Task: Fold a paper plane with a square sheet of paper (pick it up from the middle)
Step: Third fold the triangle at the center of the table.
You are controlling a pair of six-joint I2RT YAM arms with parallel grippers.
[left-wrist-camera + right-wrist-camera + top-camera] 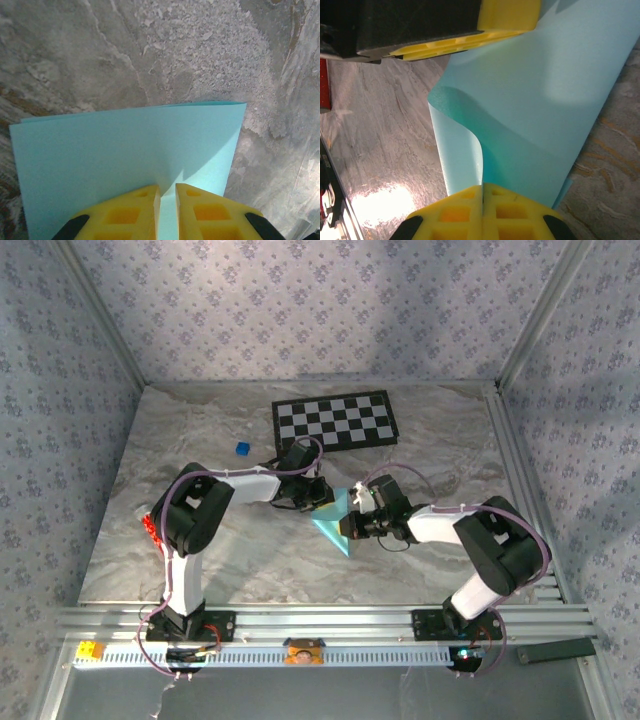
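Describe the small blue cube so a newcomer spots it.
Find the black-and-white checkerboard sheet far back on the marbled table. Just left of its near-left corner sits the small dark-blue cube. Unlike the light-blue paper mid-table, it is tiny, boxy and darker.

Robotics lab test cell: aluminium-profile frame, wallpapered enclosure walls, calibration checkerboard on marble-patterned surface.

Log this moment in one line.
stage: mid-fold | left claw: slightly open on paper | right claw: shut on paper | paper: doubled over, bowed between claws
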